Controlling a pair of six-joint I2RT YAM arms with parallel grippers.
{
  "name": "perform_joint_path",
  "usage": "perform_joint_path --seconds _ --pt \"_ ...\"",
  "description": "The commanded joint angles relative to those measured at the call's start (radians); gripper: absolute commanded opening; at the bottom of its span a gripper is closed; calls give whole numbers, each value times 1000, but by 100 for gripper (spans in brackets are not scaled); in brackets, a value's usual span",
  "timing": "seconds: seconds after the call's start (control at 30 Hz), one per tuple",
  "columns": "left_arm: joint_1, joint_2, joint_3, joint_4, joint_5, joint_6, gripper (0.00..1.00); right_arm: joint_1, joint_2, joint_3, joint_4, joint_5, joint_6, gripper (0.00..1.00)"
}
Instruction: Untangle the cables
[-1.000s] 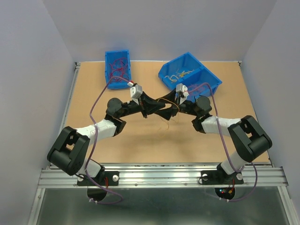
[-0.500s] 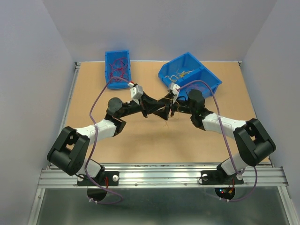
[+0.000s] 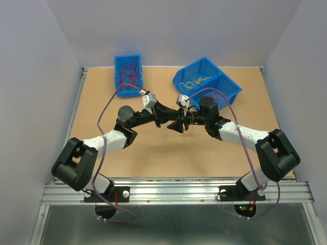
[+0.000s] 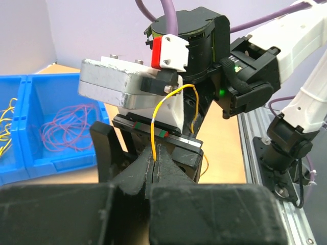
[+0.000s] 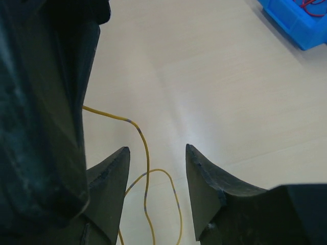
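The left gripper (image 4: 155, 162) is clenched on a yellow cable (image 4: 168, 97), pinching the strand at its very fingertips, from where it arches up in a loop toward the right arm's wrist. The two arms meet nose to nose above the middle of the table (image 3: 153, 153), somewhat nearer its far edge. The right gripper (image 5: 157, 150) has its jaws parted and grasps nothing. A yellow strand, most likely the same one, runs down between them and curls into a loop below, nearer one finger and seemingly touching neither. The step in hand looks like taking a second hold so the strand can be drawn out straight. To do it well, the right jaws should centre on the strand before they come together and catch a single run, not the loop. They should bite close to the left hold, then the arms should part slowly, since so fine a wire slips or kinks easily. Red cables (image 3: 129, 71) lie in the small blue bin (image 3: 117, 76) at the far-left corner — a double blue bin (image 3: 232, 88) sits toward the far-right corner
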Motion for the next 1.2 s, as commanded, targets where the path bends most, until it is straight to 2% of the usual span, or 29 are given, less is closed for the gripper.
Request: perform_joint_path --seconds 0.0,0.1,0.17,0.3,0.4,0.47,0.5,0.57,0.6,0.7,0.73,0.77,0.8,0.87,0.93,1.03,1.13,1.17 --pt "-11 -23 46 47 32 6 0 6 -17 74 -59 26 -32 54" --pt "-11 -22 46 45 30 12 0 6 -32 64 -64 29 -40 68" --pt "-11 -23 46 44 32 12 0 6 -40 58 -64 21 -40 73" --pt "-13 -20 48 42 36 15 0 6 -60 45 -62 9 -37 80" --pt "-13 -17 49 42 38 15 0 7 -66 44 -62 18 -28 80" --pt "-14 -17 49 41 38 17 0 7 -60 53 -79 31 -38 71" --pt "-14 -19 49 41 38 18 0 7 -58 57 -100 53 -40 62" --pt "-14 -22 49 38 36 23 0 9 -53 62 -113 81 -41 54" --pt "-14 -23 48 35 36 23 0 7 -53 62 -122 90 -46 53" --pt "-14 -26 49 32 35 29 0 9 -52 67 -148 98 -60 57" --pt "-14 -26 48 32 33 29 0 9 -55 67 -153 98 -60 54" --pt "-14 -25 48 30 33 29 0 9 -58 68 -156 100 -63 48" --pt "-14 -26 48 29 35 29 0 9 -63 65 -156 103 -63 31" --pt "-16 -26 49 30 33 29 0 9 -72 65 -153 104 -66 11" --pt "-16 -19 52 27 33 29 2 9 -87 56 -116 94 -55 1" --pt "-14 -14 54 27 27 38 25 9 -113 15 -30 113 -11 1" --pt "-13 -31 34 51 -5 63 36 9 -106 19 8 168 44 1" --pt "-11 -39 22 68 -17 69 36 9 -98 24 9 184 52 1"
